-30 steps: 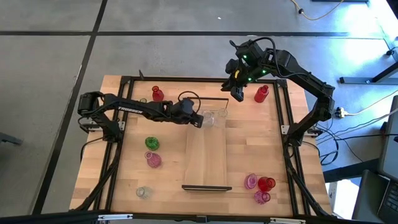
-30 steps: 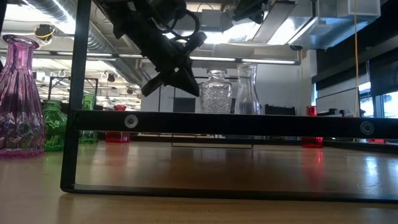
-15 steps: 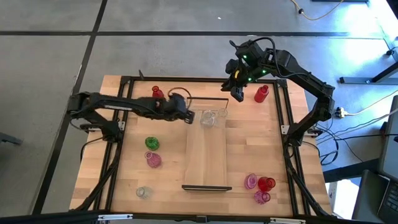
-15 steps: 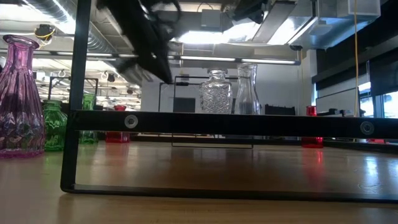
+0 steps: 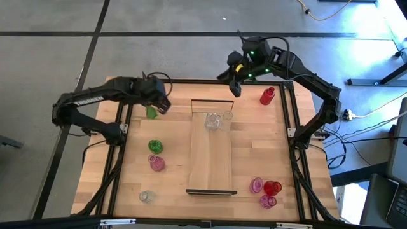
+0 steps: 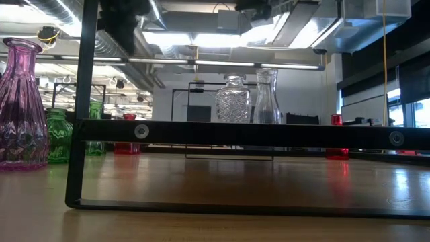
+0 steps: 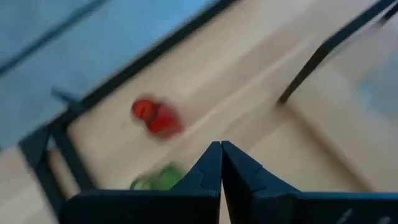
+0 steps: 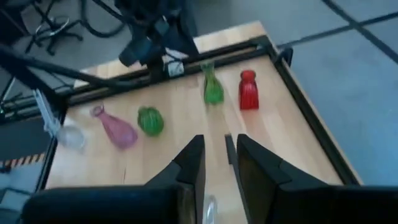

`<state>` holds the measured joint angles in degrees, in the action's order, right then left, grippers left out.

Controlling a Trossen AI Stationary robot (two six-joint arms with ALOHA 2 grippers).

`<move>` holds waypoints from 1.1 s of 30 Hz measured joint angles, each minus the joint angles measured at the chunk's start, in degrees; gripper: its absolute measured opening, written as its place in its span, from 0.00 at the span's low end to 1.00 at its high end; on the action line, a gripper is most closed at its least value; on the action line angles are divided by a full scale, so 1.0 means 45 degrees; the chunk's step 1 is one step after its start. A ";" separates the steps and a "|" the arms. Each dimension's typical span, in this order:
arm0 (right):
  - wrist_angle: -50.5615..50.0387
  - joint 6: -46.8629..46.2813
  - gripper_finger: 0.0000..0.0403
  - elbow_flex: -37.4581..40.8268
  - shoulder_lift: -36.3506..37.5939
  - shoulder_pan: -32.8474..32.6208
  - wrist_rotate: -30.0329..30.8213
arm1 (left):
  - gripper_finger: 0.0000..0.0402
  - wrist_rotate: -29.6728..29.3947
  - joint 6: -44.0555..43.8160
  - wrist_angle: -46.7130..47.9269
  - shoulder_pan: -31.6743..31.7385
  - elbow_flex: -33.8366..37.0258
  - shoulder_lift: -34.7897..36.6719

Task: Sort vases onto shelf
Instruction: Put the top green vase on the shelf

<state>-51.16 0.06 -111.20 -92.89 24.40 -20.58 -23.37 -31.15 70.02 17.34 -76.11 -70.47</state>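
Table holds everything. The shelf sits mid-table with its long axis running 12–6 in the high view. Only its 12 o'clock end is loaded, with two clear vases side by side and upright, so the rest of the board is bare. The left gripper is over the table's 10 o'clock corner, fingers pressed together and holding nothing. The right gripper hangs above the shelf's 12 o'clock frame with a narrow gap between its fingers, also empty. The key relation is the slim green vase, which stands upright just beside the left gripper at about its 7 o'clock. The left arm is far nearer to it than the right. The red vase beside it shows in the left wrist view (the arm covers it from above). My read is that the claw must open before it can take either one. The nearest loose one to the right arm is the other red vase, at its 4 o'clock. Still loose at the table's 8 o'clock are the round green vase, pink vase and clear vase. A pink/red trio sits at 5 o'clock. Versus a second ago, the left gripper was at the shelf right by the clear pair and has pulled away toward 10 o'clock. The right gripper nudged slightly toward 12, and the clear pair hasn't moved.
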 joint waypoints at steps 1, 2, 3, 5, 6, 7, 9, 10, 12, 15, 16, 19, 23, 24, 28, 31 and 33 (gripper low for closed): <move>0.0285 -0.0196 0.19 0.0000 -0.0044 0.0000 0.0001 | 0.00 0.0332 0.0192 0.0280 0.0457 0.0129 0.0022; 0.0502 -0.0394 0.19 0.0000 -0.0061 0.0000 -0.0003 | 0.00 0.0709 0.0535 0.0512 0.0929 0.0283 0.0022; 0.0593 -0.0664 0.19 0.0000 -0.0061 0.0000 -0.0003 | 0.00 0.1019 0.0861 0.0719 0.1441 0.0453 0.0005; 0.0953 -0.1192 0.19 0.0000 -0.0114 0.0000 0.0004 | 0.02 0.1417 0.1517 0.1084 0.2534 0.0773 -0.0003; 0.1072 -0.1376 0.19 0.0000 -0.0125 0.0000 0.0006 | 0.04 0.1603 0.2001 0.1117 0.3048 0.0860 -0.0003; 0.1069 -0.1597 0.19 0.0000 -0.0142 0.0000 0.0016 | 0.07 0.1809 0.2601 0.1037 0.3497 0.0953 -0.0003; 0.1103 -0.1691 0.19 0.0000 -0.0175 0.0000 0.0128 | 0.13 0.2185 0.3865 0.0812 0.4345 0.1152 -0.0003; 0.1126 -0.1717 0.19 0.0005 -0.0201 0.0000 0.0238 | 0.17 0.2439 0.4395 0.0648 0.4719 0.1223 -0.0007; 0.1127 -0.2035 0.19 0.0000 -0.0210 0.0000 0.0363 | 0.25 0.2894 0.5274 0.0479 0.5439 0.1335 -0.0003; 0.1151 -0.2357 0.19 0.0005 -0.0226 0.0000 0.0450 | 0.35 0.2871 0.5677 0.0566 0.6382 0.1444 -0.0055; 0.1165 -0.2394 0.19 0.0005 -0.0226 0.0000 0.0455 | 0.38 0.2763 0.5680 0.0680 0.6662 0.1458 -0.0114; 0.1185 -0.2655 0.19 0.0005 -0.0226 0.0000 0.0458 | 0.42 0.2858 0.5859 0.0884 0.7512 0.1471 -0.0374; 0.1386 -0.2746 0.19 0.0010 -0.0226 0.0000 0.0547 | 0.43 0.4374 0.6205 0.0981 0.8261 0.1471 -0.0946; 0.1501 -0.2819 0.19 0.0010 -0.0226 0.0000 0.0552 | 0.42 0.4618 0.6343 0.1061 0.8356 0.1471 -0.1123; 0.1870 -0.3105 0.19 0.0010 -0.0226 0.0000 0.0558 | 0.42 0.4758 0.6656 0.1571 0.8420 0.1471 -0.1842; 0.1843 -0.3109 0.19 0.0010 -0.0226 0.0000 0.0570 | 0.42 0.4762 0.6735 0.1806 0.8418 0.1476 -0.2209; 0.1826 -0.3109 0.19 0.0010 -0.0226 0.0000 0.0570 | 0.42 0.4792 0.6753 0.1825 0.8418 0.1476 -0.2396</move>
<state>-42.94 -13.93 -111.15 -93.91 24.40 -18.02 -1.80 -0.76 78.23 55.22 -69.47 -81.25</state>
